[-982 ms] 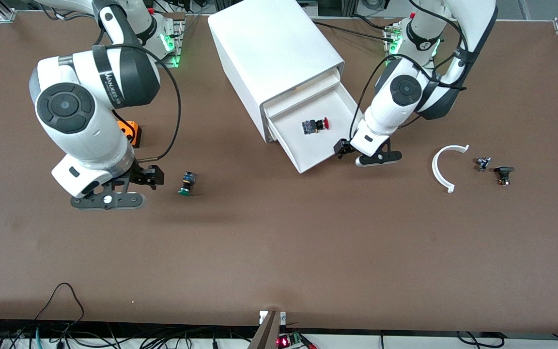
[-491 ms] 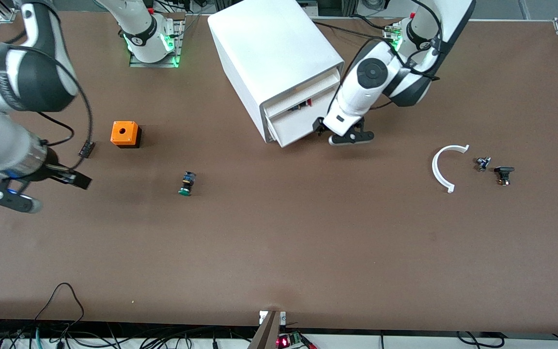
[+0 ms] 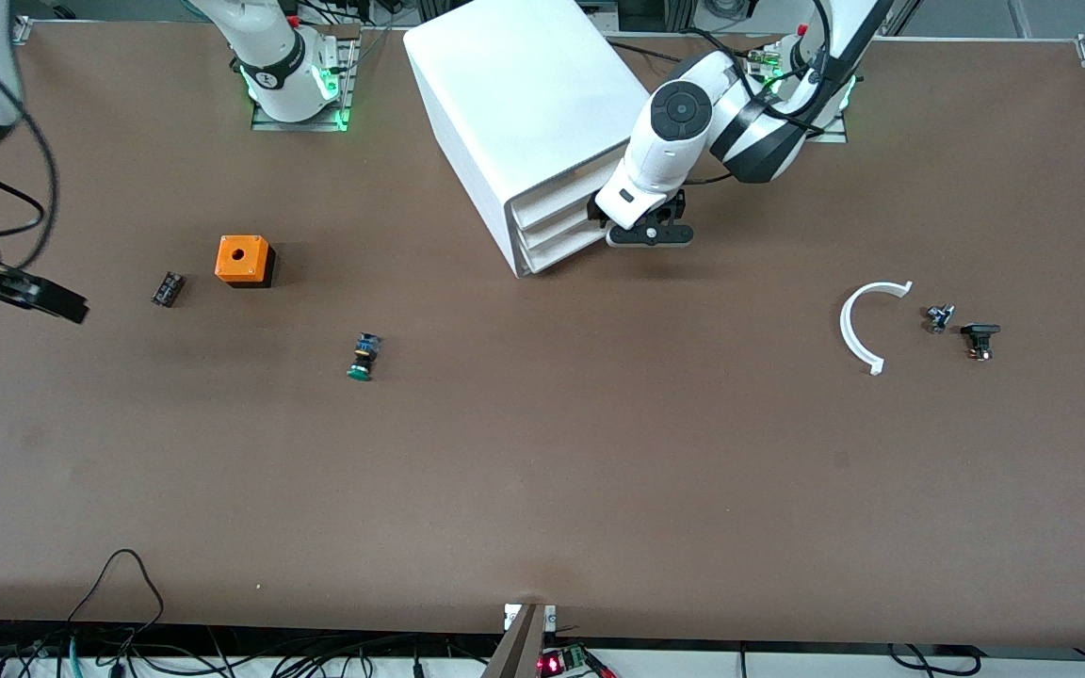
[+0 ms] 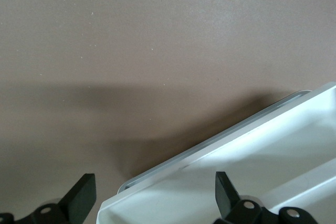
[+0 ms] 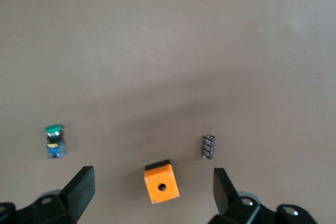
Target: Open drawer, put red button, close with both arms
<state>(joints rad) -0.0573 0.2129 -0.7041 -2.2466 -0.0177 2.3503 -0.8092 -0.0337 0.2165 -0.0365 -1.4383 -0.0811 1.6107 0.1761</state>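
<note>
The white cabinet (image 3: 524,85) stands at the table's back middle with all three drawers pushed in. The lowest drawer (image 3: 563,252) is flush with the two above it. The red button is hidden. My left gripper (image 3: 641,229) is open against the drawer fronts at the cabinet's corner toward the left arm's end. In the left wrist view the gripper (image 4: 154,200) is empty and the white drawer front (image 4: 220,166) lies between its fingers. My right gripper (image 5: 152,179) is open and empty, high over the orange cube; one of its fingers (image 3: 41,297) shows at the front view's edge.
An orange cube with a hole (image 3: 243,260), a small black part (image 3: 167,288) and a green-capped button (image 3: 361,358) lie toward the right arm's end. A white curved piece (image 3: 858,325) and two small dark parts (image 3: 938,317) (image 3: 979,339) lie toward the left arm's end.
The lowest drawer, open with the red button in it, has slid fully shut with my left gripper against its front. My right arm has swung away toward its end of the table.
</note>
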